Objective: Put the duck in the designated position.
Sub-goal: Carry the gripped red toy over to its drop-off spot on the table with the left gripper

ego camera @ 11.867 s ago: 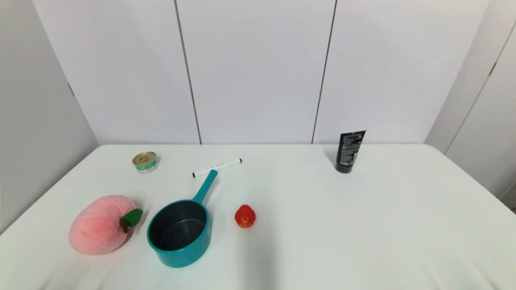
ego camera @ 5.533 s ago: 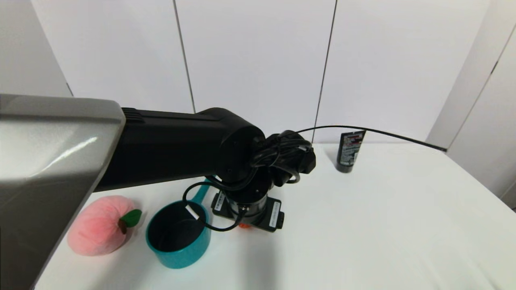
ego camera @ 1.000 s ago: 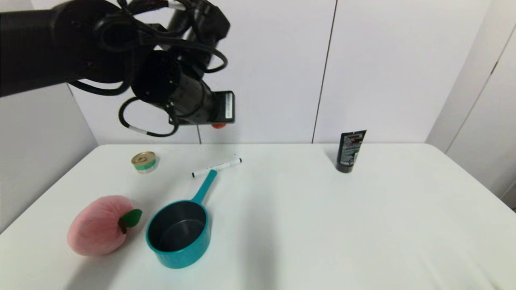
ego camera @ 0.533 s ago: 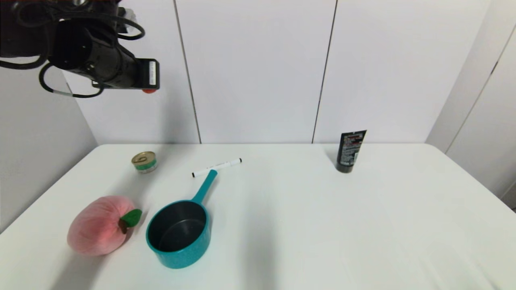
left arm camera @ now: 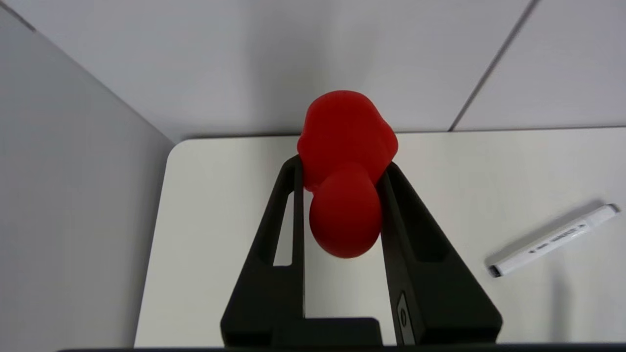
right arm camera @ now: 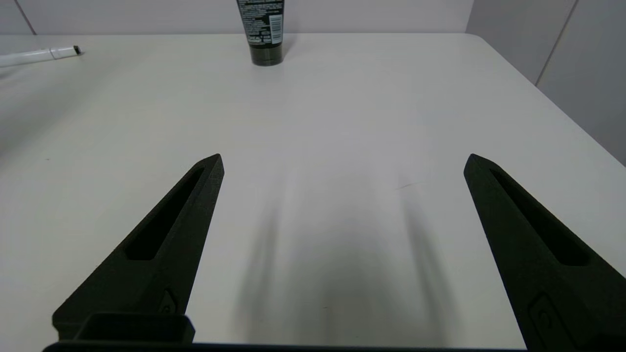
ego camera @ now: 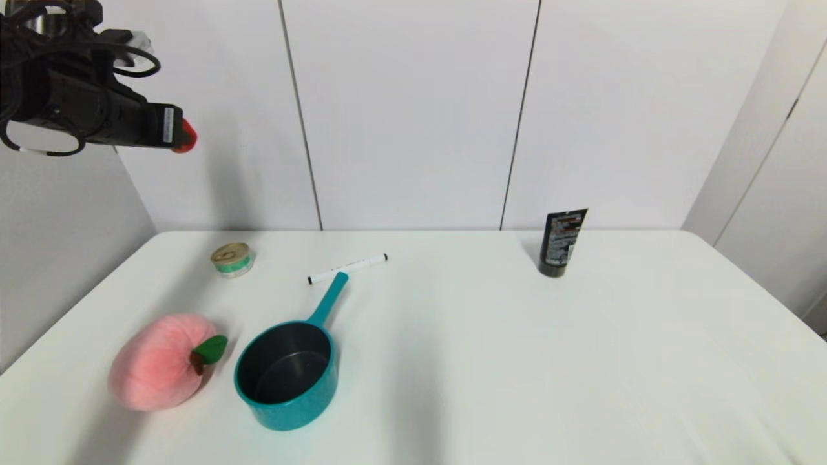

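Gripping the duck (left arm camera: 346, 171) between its two black fingers (left arm camera: 415, 244), the left gripper (ego camera: 173, 132) is hovering high in the air above the desk's far left corner, well clear of the surface. In the left wrist view the red toy is sitting pinched between the finger tips, its rounded body protruding beyond them, with the desk's (left arm camera: 220, 220) far left corner showing below it. In the head view only a small part of the red toy (ego camera: 185, 136) is showing past the end of the gripper.

The right gripper (right arm camera: 342, 166) is idling low over the desk's right half, fingers spread wide apart and holding nothing.

On the desk (ego camera: 517, 355), a white marker (ego camera: 347, 268) is lying toward the far edge, left of centre. A teal pot (ego camera: 287, 374) is standing near the front left, its handle pointing toward the marker. A pink plush peach (ego camera: 158, 360) is resting just beside the pot, nearer the left edge. A small tin can (ego camera: 231, 259) is standing near the far left corner. A black tube (ego camera: 561, 243) is standing upright near the far edge, right of centre.
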`<move>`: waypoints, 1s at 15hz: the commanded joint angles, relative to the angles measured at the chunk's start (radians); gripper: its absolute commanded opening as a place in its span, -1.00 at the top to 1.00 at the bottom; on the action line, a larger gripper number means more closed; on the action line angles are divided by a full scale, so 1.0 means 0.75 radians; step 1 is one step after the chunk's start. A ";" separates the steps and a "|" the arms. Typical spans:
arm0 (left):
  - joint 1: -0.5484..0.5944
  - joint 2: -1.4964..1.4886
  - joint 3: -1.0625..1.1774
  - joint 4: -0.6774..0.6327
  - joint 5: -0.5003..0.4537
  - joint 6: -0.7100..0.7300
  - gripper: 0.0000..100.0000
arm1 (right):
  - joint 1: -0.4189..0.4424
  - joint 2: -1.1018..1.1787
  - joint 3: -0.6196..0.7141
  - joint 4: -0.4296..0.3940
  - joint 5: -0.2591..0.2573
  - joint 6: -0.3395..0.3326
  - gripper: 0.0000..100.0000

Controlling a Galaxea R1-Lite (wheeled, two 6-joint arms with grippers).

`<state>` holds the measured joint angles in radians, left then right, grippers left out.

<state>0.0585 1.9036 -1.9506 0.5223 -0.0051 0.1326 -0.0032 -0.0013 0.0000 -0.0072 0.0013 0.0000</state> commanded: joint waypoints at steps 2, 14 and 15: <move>0.104 0.108 0.018 0.028 -0.028 0.007 1.00 | 0.000 0.002 0.000 -0.001 0.000 0.000 -1.00; 0.151 0.317 0.052 0.046 -0.075 -0.009 1.00 | 0.000 0.002 0.000 -0.001 0.000 0.000 -1.00; 0.153 0.319 0.056 0.085 -0.075 -0.009 1.00 | 0.000 0.002 0.000 -0.001 0.000 0.000 -1.00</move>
<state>0.1698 2.1206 -1.9143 0.5487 -0.0604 0.1264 -0.0032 -0.0013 0.0000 -0.0072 0.0013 0.0000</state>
